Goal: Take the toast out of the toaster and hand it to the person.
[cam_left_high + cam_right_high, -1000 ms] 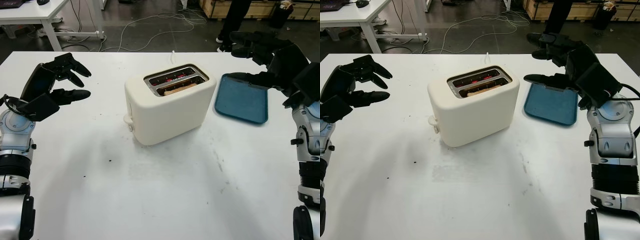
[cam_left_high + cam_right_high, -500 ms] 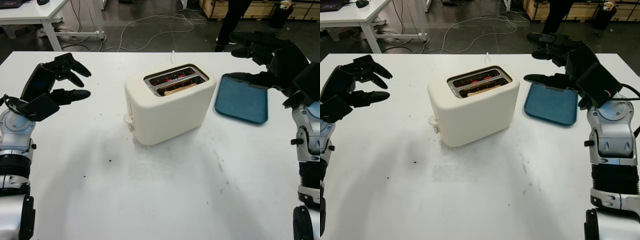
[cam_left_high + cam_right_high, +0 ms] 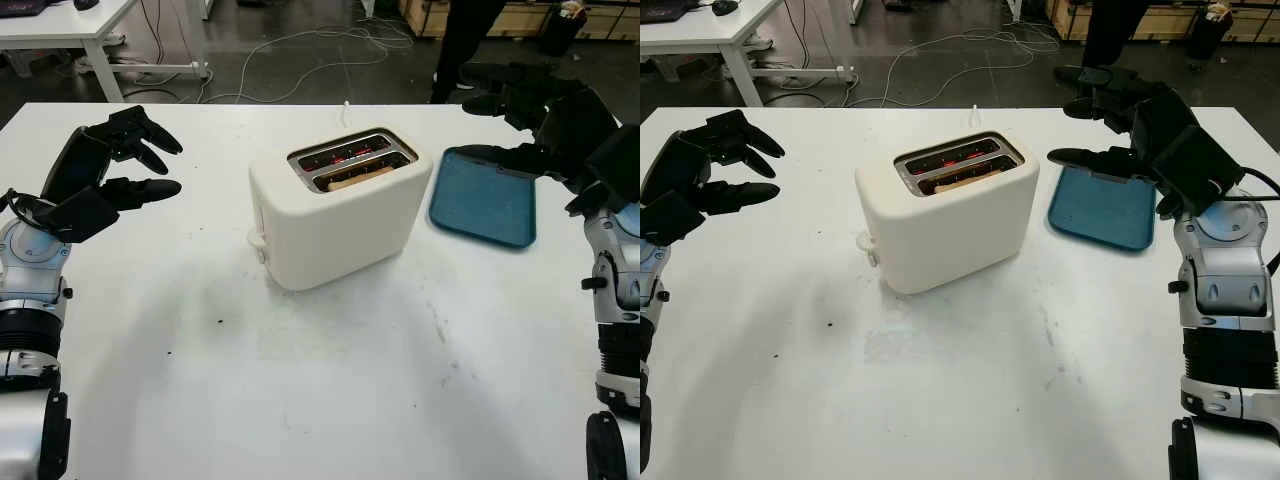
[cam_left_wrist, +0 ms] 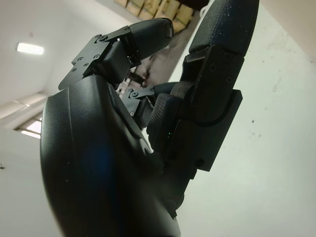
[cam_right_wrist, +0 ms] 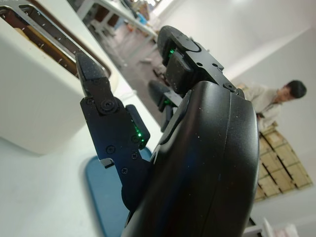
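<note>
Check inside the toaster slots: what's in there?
In the toaster, the near slot holds toast, top edge showing; the far slot shows red glow. The toast's lower part is hidden.

You have the toaster (image 3: pixel 338 210) mid-table (image 3: pixel 330 400), toast (image 3: pixel 352 178) in its near slot, the tray (image 3: pixel 484 203) just to its right, a person's legs (image 3: pixel 462 40) behind.

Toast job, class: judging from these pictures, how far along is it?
Nothing looks done: the toast sits in the toaster. In hand: nothing; the left hand and right hand are open, either side. Left: grasp, lift, hand to the person.
</note>
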Controlling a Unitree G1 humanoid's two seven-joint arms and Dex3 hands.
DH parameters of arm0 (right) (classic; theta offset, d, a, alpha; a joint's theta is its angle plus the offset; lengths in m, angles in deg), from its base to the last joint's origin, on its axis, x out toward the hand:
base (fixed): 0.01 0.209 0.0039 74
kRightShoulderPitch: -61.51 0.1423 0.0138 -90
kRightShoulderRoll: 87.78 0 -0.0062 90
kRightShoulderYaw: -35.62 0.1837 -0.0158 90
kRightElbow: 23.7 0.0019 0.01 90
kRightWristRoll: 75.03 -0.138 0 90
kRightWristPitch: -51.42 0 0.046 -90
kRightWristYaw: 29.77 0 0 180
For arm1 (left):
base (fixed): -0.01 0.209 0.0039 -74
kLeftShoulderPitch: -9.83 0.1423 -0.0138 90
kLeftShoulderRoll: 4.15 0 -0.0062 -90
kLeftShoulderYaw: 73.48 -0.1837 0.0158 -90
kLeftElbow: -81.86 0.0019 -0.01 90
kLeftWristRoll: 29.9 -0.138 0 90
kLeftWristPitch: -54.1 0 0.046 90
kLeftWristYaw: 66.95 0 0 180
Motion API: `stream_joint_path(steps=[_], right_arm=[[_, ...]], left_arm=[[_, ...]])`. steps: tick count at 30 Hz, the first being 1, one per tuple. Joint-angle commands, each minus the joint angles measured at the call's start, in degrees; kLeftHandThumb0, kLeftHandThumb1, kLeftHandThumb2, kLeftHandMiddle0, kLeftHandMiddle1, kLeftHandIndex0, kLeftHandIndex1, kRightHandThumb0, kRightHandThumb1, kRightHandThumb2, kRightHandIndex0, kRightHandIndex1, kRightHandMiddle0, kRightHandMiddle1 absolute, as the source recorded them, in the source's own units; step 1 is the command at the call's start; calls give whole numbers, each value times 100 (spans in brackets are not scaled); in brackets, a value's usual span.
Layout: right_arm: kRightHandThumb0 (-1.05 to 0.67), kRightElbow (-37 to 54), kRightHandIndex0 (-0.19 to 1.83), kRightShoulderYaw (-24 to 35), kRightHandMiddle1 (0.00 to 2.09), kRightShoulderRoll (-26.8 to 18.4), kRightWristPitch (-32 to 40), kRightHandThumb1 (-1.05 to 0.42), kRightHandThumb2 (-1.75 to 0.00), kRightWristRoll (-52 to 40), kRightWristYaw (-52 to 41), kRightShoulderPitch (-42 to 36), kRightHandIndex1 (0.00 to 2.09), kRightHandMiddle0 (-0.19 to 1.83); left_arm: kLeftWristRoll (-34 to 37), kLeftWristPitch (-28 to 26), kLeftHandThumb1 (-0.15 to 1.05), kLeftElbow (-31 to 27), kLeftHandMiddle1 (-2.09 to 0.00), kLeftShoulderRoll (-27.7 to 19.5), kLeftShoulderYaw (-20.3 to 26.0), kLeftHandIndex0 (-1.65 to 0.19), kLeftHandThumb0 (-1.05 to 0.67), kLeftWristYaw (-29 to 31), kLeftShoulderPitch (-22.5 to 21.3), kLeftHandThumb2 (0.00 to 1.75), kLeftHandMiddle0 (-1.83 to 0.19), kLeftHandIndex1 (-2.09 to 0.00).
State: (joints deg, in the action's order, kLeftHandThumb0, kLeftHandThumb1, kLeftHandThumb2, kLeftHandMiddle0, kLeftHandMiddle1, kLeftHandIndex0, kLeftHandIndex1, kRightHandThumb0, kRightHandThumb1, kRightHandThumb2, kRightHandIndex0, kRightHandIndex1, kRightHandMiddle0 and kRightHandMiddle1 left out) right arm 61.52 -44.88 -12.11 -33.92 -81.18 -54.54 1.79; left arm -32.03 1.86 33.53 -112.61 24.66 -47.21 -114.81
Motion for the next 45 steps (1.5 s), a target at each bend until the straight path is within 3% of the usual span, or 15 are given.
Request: stream_joint_path(steps=[1, 45], right_arm=[[-28, 64, 17, 13, 0, -36, 40, -71, 0, -12, 7, 5, 85, 59], [-25, 69, 18, 11, 0, -44, 25, -71, 0, 20, 3, -5, 83, 59]], left_arm=[[84, -29, 92, -94, -134, 6, 27, -44, -105, -19, 8, 9, -55, -123], [97, -8, 92, -72, -133, 13, 29, -44, -105, -14, 7, 10, -55, -122]])
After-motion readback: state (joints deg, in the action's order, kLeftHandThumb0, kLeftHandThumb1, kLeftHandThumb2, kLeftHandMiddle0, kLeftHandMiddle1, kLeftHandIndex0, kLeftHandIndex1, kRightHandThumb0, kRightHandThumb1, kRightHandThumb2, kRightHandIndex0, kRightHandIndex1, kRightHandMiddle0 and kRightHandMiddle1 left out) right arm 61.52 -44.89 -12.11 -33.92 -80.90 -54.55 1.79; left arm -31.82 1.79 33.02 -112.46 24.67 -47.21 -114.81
